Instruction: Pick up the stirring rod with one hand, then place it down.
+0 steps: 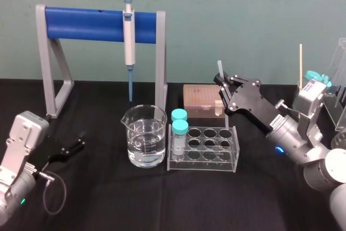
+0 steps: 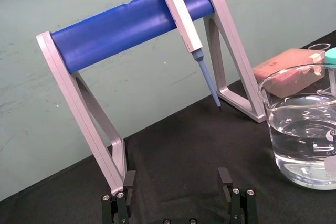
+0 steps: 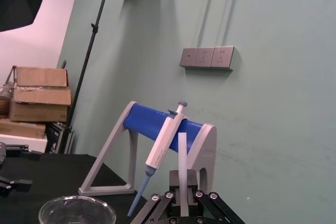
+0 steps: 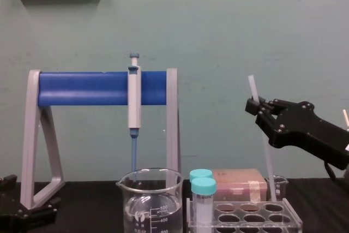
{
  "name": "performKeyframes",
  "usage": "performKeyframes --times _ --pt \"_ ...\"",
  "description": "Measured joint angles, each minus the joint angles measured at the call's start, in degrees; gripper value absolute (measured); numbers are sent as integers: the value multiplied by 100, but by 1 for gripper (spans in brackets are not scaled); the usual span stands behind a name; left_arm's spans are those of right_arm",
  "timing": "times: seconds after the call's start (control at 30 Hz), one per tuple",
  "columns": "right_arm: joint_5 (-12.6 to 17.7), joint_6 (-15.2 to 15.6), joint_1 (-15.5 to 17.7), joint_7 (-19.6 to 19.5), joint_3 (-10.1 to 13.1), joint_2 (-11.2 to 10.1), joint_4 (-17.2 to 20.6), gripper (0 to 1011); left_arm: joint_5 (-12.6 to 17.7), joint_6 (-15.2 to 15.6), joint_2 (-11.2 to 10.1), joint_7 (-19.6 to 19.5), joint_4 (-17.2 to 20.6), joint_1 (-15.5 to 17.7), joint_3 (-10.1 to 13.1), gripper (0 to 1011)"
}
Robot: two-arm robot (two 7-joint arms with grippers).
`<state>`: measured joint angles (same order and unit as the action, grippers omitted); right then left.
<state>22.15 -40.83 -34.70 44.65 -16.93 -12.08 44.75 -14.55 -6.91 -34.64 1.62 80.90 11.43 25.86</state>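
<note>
Right of centre, above the far right corner of the tube rack (image 1: pixel 203 147): stirring rod (image 4: pixel 266 156), clamped between the fingers of the right gripper (image 4: pixel 255 106). Long axis close to vertical, top end tipped slightly left in the chest view, bottom end pointing down behind the rack. Bottom tip hidden there; cannot tell whether touching the black table (image 1: pixel 108 204). Gripped high up, a short length poking above the fingers, the longer length hanging below them. From the right wrist, rising straight out from between the two fingers.

Just near of the rod, the clear rack, two blue-capped tubes (image 1: pixel 179 127) at its left end. Just beyond, a pink tip box (image 1: pixel 201 100). Left of the rack, a beaker of water (image 1: pixel 144 135). Farther left and back, a grey stand with a blue bar (image 1: pixel 86 24), grey-and-blue pipette (image 1: pixel 128 33) hanging from it, tip down. Far right, a thin pale-orange stick (image 1: pixel 300 66), upright, well apart from the rod.

Left gripper (image 1: pixel 78 142) parked low at the near left, fingers apart, holding nothing.
</note>
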Motion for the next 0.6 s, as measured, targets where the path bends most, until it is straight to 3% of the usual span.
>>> performKeyframes --times 0.6 --pt "288 14 -454 516 12 280 -1062 71 0 0 0 0 0 0 0 1000"
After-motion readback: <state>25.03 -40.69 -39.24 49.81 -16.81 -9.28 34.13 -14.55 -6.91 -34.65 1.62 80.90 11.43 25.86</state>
